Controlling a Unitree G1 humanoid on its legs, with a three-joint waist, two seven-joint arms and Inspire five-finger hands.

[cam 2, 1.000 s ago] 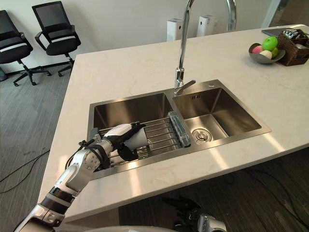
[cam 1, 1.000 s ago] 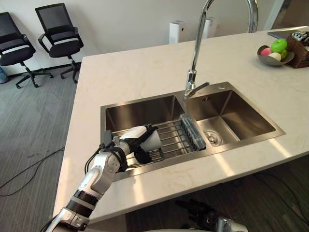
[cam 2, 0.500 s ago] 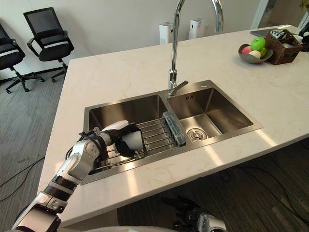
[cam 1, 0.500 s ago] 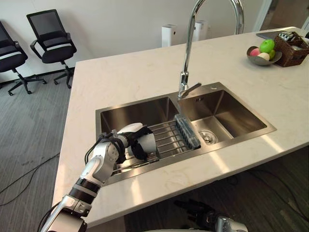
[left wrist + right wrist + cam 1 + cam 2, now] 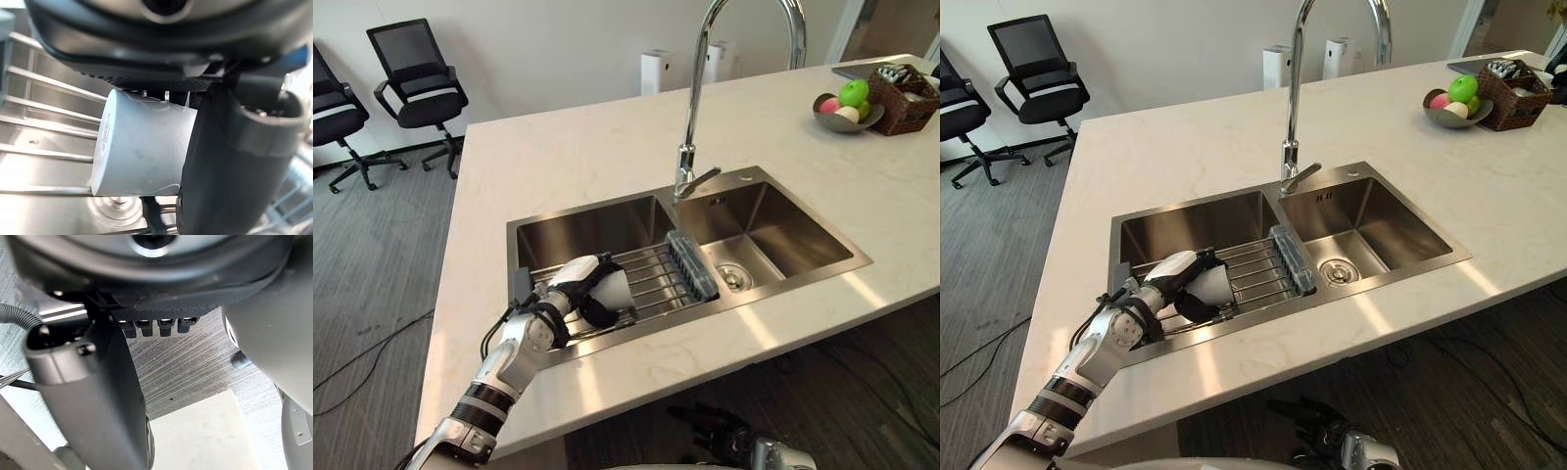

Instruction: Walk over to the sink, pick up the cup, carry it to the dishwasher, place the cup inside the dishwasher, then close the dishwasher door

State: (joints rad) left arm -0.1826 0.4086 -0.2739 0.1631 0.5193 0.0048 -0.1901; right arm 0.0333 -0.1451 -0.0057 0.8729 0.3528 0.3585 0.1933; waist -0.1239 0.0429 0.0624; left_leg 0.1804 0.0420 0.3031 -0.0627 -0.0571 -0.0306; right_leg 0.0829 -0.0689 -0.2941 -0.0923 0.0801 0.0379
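A white cup [image 5: 619,291] lies on its side over the wire rack [image 5: 656,274] in the left basin of the steel sink [image 5: 607,223]. My left hand [image 5: 578,287] reaches in from the near counter edge and is shut on the cup. In the left wrist view the thumb [image 5: 234,161] presses one side of the cup [image 5: 142,152] and the palm covers the other side. My right hand [image 5: 720,433] hangs low below the counter's near edge, over the floor, with relaxed fingers [image 5: 156,325] holding nothing.
A tall curved faucet [image 5: 690,147] rises between the two basins. A dish brush holder [image 5: 693,264] sits at the rack's right end. A fruit bowl [image 5: 847,103] and a wicker basket [image 5: 909,93] stand at the counter's far right. Office chairs [image 5: 416,69] are at the back left.
The camera shifted a second ago, then held still. My left hand has just closed on the cup; the wrist has dropped a little and the cup has edged slightly right over the rack.
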